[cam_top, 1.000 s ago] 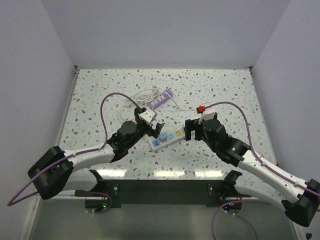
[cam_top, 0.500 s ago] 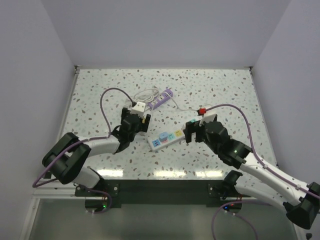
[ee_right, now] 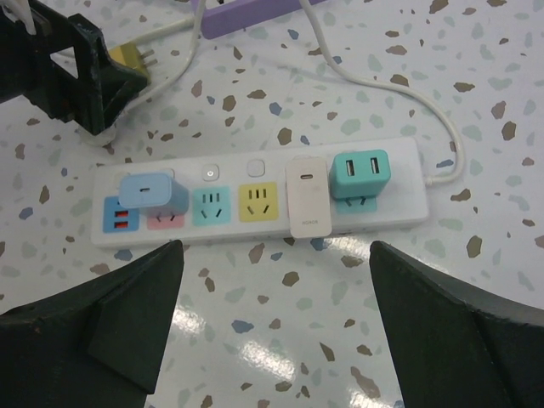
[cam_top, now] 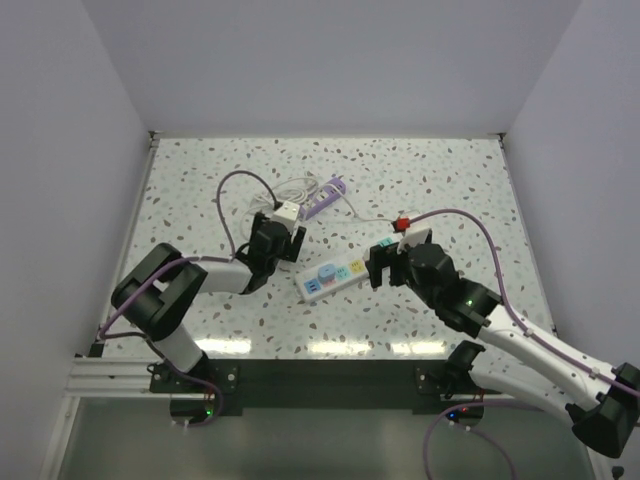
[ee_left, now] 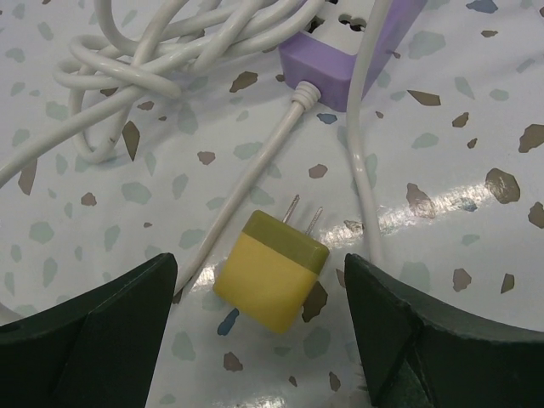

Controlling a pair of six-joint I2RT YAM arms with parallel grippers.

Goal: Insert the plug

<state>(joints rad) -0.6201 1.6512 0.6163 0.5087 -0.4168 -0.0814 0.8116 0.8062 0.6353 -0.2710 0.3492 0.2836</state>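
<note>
While my left gripper [ee_left: 259, 265] is hovering low over the speckled table [ee_left: 476, 127], its 2 fingers [ee_left: 93, 327] are standing well apart, and nothing is being gripped between them. The yellow plug [ee_left: 270, 270] is lying flat on the table in the gap between those fingers, touching neither one. Its 2 metal prongs [ee_left: 302, 214] are pointing away from me toward the purple power strip [ee_left: 357, 59], which is sitting just beyond it. A thin white cord is running from that strip past the plug's left side, and a coil of white cable [ee_left: 144, 59] is lying further off to the left.

My right gripper [ee_right: 276, 246] is hanging above the white power strip [ee_right: 255, 200], with its jaws also spread wide and holding nothing. On that strip, a blue adapter [ee_right: 153, 194], a white adapter [ee_right: 308, 197] and a teal adapter [ee_right: 361, 174] are already sitting in sockets, while 2 sockets between the blue and white ones are showing bare. From my right wrist, the yellow plug is showing at the upper left, well apart from the white strip.
</note>
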